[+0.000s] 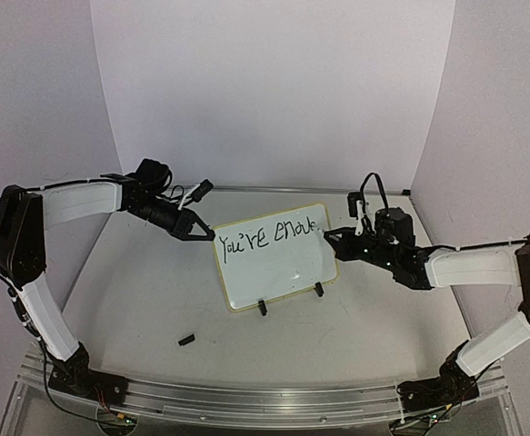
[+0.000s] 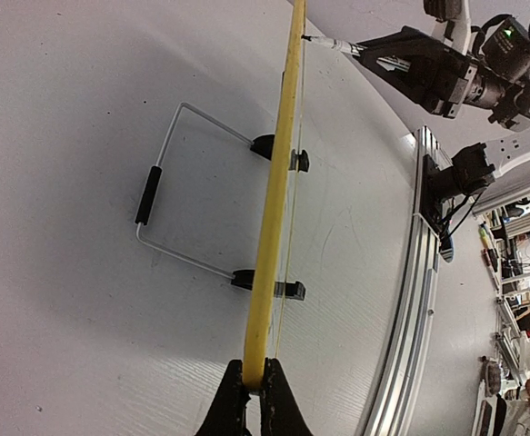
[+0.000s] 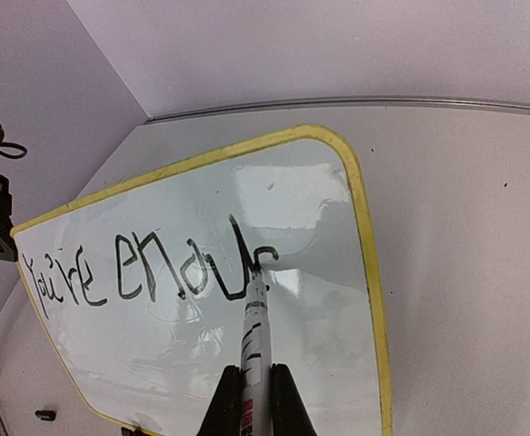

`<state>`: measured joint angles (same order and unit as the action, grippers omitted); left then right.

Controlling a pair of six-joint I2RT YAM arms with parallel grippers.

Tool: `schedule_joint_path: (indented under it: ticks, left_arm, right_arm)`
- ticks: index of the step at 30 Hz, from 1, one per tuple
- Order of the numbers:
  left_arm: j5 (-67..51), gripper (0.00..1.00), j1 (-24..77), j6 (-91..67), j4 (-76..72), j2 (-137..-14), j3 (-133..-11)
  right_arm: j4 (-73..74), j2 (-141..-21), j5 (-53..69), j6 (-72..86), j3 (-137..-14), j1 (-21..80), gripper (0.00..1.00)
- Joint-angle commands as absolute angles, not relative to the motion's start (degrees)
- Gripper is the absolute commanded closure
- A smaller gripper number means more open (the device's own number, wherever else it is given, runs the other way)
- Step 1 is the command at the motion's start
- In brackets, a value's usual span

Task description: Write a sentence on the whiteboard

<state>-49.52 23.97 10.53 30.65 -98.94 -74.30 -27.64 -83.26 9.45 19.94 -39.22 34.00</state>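
The whiteboard point(image 1: 274, 263) stands tilted on two black clip feet at the table's middle, yellow-rimmed. Its black writing point(image 1: 269, 236) reads "You're enou" with the start of another letter; it also shows in the right wrist view point(image 3: 146, 272). My left gripper point(image 1: 203, 232) is shut on the board's upper left edge; the left wrist view shows the yellow rim point(image 2: 278, 200) pinched between the jaws point(image 2: 254, 381). My right gripper point(image 1: 330, 240) is shut on a white marker point(image 3: 256, 331) whose tip touches the board at the last stroke.
A small black marker cap point(image 1: 186, 340) lies on the table in front of the board on the left. A wire stand point(image 2: 169, 204) props the board from behind. The aluminium rail point(image 1: 265, 400) runs along the near edge.
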Motion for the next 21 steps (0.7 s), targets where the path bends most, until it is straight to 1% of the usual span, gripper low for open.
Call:
schedule_joint_path:
  ticks: [1, 10, 21]
  left_arm:
    - [-45.8, 1.0, 25.4, 13.6, 32.5, -98.6, -75.7]
    - [-45.7, 1.0, 25.4, 13.6, 32.5, -98.6, -75.7]
    - [-45.8, 1.0, 25.4, 13.6, 32.6, -98.5, -75.7]
  right_arm:
    - [-28.8, -82.9, 9.0, 20.1, -37.9, 33.7, 1.0]
    - [-28.1, -81.7, 4.5, 20.2, -38.8, 33.7, 1.0]
    - [-28.4, -82.8, 4.4, 19.0, -42.1, 33.7, 1.0]
